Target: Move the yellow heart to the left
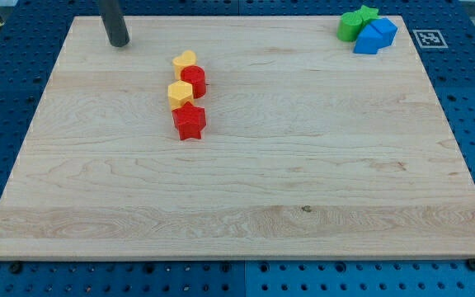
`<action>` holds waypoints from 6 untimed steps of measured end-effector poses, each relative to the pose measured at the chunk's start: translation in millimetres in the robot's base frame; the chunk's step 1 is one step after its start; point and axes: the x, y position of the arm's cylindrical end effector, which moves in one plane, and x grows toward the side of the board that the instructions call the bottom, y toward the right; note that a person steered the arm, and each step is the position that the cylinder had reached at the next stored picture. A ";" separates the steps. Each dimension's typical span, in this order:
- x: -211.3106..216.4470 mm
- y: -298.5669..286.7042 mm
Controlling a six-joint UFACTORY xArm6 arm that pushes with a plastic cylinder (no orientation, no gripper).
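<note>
- board (246,214): the near part of the wooden top is bare; nothing lies between the view's bottom edge and the cluster of four blocks.
- red star (190,121): nearest block of that cluster, at the bottom of a short column left of the board's centre.
- yellow hexagon (180,92): just above the star and touching it, as far as i can tell.
- red cylinder (194,81): pressed against the hexagon's upper right.
- yellow heart (185,62): top of the column, touching the red cylinder at its lower right. its left side faces open board.
- handling, as i judge it: the heart looks like a small, stiff, light plastic piece that should slide easily on smooth wood. i cannot lift it, only push. contact belongs on its right flank, a little above the red cylinder, so the push runs toward the view's left. a hit off the middle would likely spin it, and a low contact may drag the cylinder along.
- my tip (119,43): a bare rod, holding nothing, resting near the top edge, well apart from the heart and to its upper left, so on the wrong side for the push.
- far right corner: green block (354,24) and blue block (375,35) sit bunched together, well away.
</note>
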 end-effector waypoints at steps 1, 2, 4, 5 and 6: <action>16.6 31.2; 32.7 78.7; 69.5 128.7; 81.4 142.3; 89.2 179.1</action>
